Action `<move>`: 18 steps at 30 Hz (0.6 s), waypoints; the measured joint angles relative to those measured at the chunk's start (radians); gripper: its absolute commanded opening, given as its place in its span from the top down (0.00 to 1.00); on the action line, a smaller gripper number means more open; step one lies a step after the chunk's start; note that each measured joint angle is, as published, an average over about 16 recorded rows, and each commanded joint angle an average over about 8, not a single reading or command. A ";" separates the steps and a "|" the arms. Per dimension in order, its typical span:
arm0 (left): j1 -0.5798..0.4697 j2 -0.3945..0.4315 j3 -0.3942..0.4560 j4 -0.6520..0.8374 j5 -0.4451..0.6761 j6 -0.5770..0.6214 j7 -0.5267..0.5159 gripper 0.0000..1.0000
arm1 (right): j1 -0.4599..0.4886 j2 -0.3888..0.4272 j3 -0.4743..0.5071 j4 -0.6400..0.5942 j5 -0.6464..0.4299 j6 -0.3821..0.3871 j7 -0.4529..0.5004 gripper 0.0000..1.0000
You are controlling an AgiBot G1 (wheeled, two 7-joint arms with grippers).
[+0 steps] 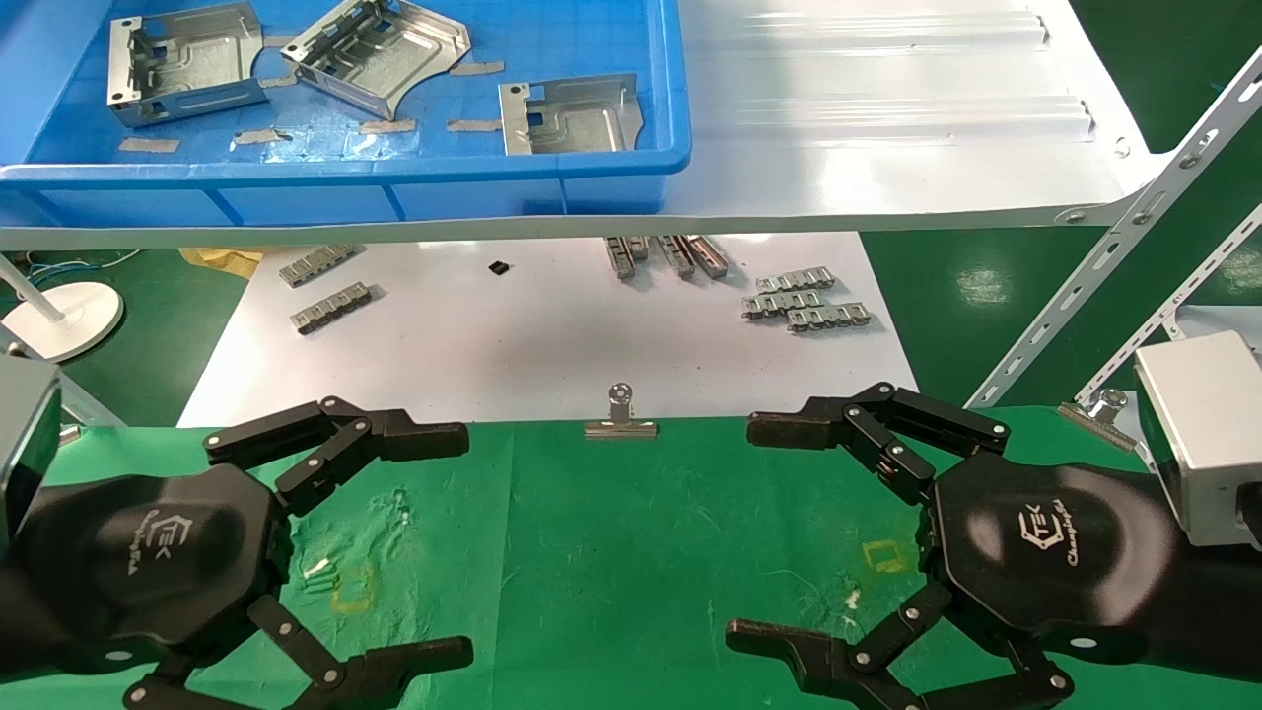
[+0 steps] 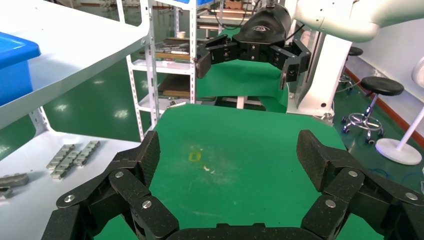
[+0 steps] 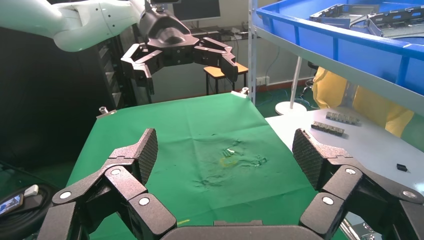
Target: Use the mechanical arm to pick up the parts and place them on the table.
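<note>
Three shiny silver parts lie in a blue tray (image 1: 355, 168) on the white shelf: one at the left (image 1: 182, 64), one in the middle (image 1: 380, 54), one at the right (image 1: 572, 116). The green table (image 1: 611, 552) lies below and nearer. My left gripper (image 1: 463, 537) hangs open and empty over its left side; it also shows in the left wrist view (image 2: 227, 155). My right gripper (image 1: 739, 532) hangs open and empty over its right side; it also shows in the right wrist view (image 3: 225, 152). Both are far from the parts.
A white sheet (image 1: 552, 335) beyond the green cloth carries grey link strips (image 1: 804, 301) and a small black piece (image 1: 500, 267). A silver binder clip (image 1: 620, 419) grips the cloth's far edge. Yellow square outlines (image 1: 352, 589) (image 1: 884, 557) mark the cloth. Perforated shelf struts (image 1: 1114, 247) slant at right.
</note>
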 measured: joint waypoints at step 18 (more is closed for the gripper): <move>0.000 0.000 0.000 0.000 0.000 0.000 0.000 0.00 | 0.000 0.000 0.000 0.000 0.000 0.000 0.000 1.00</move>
